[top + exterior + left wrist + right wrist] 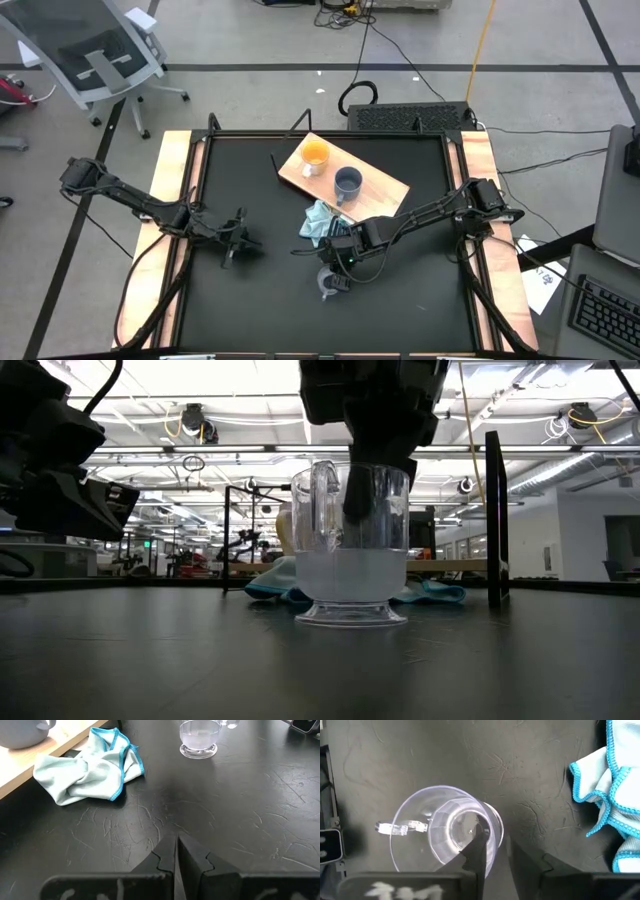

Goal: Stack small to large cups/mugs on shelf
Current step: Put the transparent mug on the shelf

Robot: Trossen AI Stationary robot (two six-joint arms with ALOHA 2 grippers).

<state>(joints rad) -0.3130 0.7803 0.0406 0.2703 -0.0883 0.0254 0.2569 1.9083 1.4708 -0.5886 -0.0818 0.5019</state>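
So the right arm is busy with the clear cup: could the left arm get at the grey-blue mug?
Probably yes. The left gripper, shut, hovers over bare table, and nothing tall stands between it and the grey-blue mug on the shelf. Only the flat cloth lies near that line.

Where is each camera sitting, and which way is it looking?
High view: above the table, looking straight down; both arms show, the orange mug and grey-blue mug on the shelf.
Low view: at tabletop height, looking level at the clear cup; the right gripper reaches in from above.
Left wrist view: on the waiting left arm, looking past the shut left gripper across the table.
Right wrist view: looking down, one finger inside the cup's rim, one outside.
Shared: both wrist views show the cup and the blue cloth.
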